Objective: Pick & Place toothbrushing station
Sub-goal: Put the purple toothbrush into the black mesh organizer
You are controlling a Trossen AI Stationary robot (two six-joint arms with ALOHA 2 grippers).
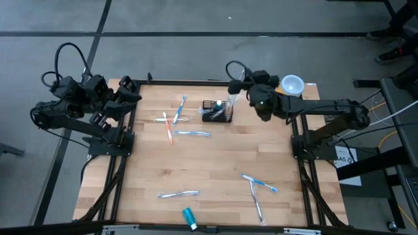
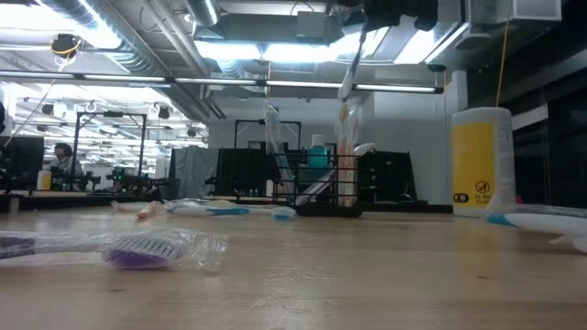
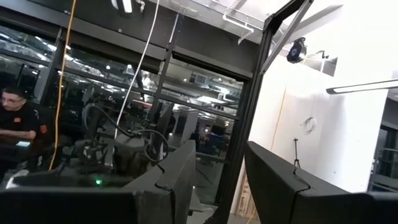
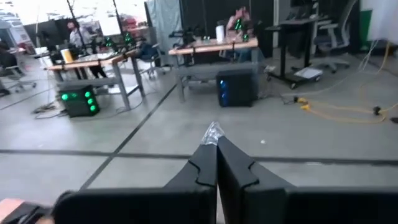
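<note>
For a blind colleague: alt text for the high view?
The right hand, shut on a wrapped toothbrush, hangs above the black mesh caddy on a wooden table. More wrapped toothbrushes lie scattered; the left hand waits at the table's edge.

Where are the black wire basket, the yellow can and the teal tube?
black wire basket (image 1: 217, 115), high view, on its mesh rim.
yellow can (image 2: 481, 161), low view, on its yellow side.
teal tube (image 1: 189, 216), high view, on its body.

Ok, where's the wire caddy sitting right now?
In the high view, the black wire caddy sits at the table's far edge, right of centre, beside the right end effector.
</note>
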